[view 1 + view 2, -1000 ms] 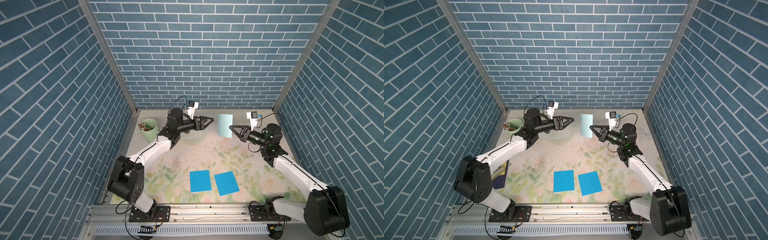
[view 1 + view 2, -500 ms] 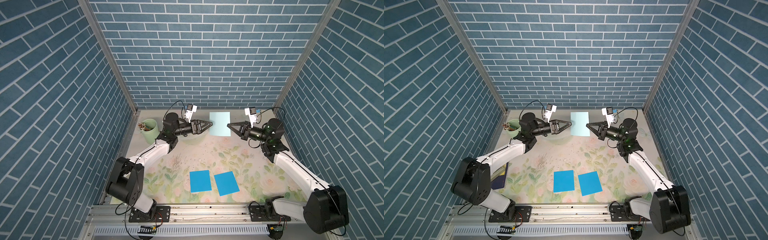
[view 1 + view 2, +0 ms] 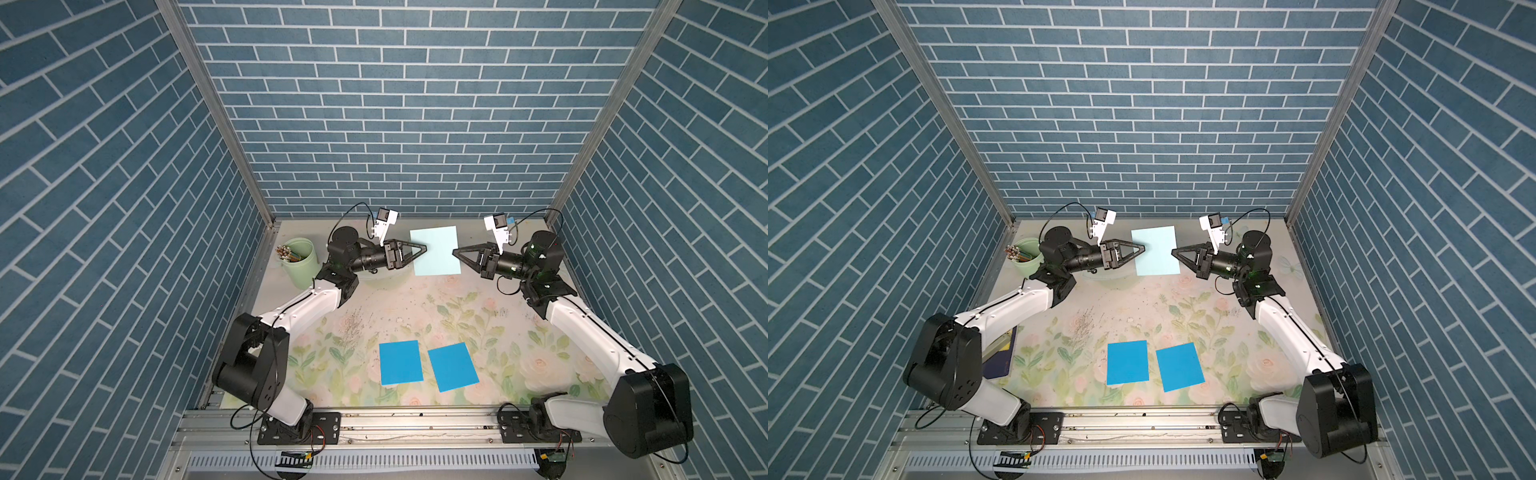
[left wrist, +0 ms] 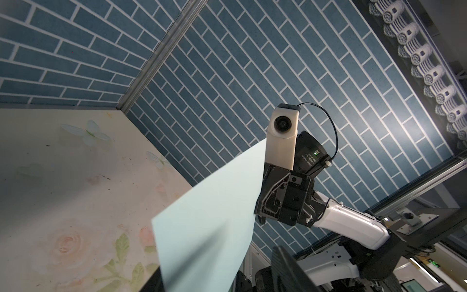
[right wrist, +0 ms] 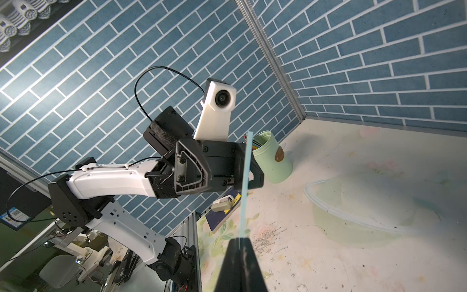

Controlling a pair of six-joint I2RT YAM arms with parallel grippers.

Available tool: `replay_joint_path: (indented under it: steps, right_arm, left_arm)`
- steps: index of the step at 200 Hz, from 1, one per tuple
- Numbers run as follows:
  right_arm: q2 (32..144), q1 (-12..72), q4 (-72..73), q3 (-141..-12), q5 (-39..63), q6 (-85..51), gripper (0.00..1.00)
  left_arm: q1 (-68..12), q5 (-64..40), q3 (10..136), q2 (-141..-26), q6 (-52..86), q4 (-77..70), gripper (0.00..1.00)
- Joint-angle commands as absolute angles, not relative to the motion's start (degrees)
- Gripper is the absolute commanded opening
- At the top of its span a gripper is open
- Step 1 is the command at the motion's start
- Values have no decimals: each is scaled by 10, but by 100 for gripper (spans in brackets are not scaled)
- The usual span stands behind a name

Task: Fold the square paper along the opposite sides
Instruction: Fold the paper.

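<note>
The pale paper sheet point(image 3: 435, 251) hangs in the air between my left pincer point(image 3: 423, 248) and right pincer point(image 3: 455, 252), barring the far middle. The green pencil cup point(image 3: 301, 266) stands far left, beside my left arm. The table point(image 3: 415, 307) lies bare at mid-depth. Near the front, the left blue sheet point(image 3: 401, 362) and right blue sheet point(image 3: 453, 366) lie flat.

Stereo head sits high over the aluminium front rail point(image 3: 415, 426), angled down toward the back blue brick-pattern wall point(image 3: 395, 104). Both top views take in the whole floral-printed tabletop point(image 3: 1142, 307) and both arms from well off, nearly alike. Left wrist camera looks close, tilted, across the table at the right gripper point(image 4: 256, 215). Right wrist camera looks back at the left gripper point(image 5: 237, 169) and a pale green cup point(image 5: 273, 161). Both wrist views share the pale blue sheet of paper point(image 4: 209, 227), broadside from the left wrist, edge-on from the right.
</note>
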State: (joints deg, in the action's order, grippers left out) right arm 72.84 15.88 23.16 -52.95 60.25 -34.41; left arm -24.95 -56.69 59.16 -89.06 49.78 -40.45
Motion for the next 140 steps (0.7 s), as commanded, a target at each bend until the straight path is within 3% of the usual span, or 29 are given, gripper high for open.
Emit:
replay_joint_path:
  steps: [1, 18, 44, 59, 94, 140]
  right_arm:
    - [728, 152, 206, -547, 603, -308, 0]
    - [727, 149, 204, -546, 599, -306, 0]
    - [726, 147, 203, -544, 593, -306, 0]
    - [727, 147, 207, -543, 591, -308, 0]
    - [731, 146, 237, -535, 591, -330, 0]
    - [740, 146, 260, -530, 586, -347, 0]
  left_arm:
    - [-249, -570, 588, -883, 487, -409, 44]
    - [-247, -565, 589, -879, 479, -397, 31]
    - [-247, -555, 589, -874, 467, -378, 20]
    - [-247, -553, 588, -872, 463, -374, 21]
    - [-247, -553, 579, -869, 461, -380, 35]
    - [-248, -548, 560, -855, 455, -402, 32]
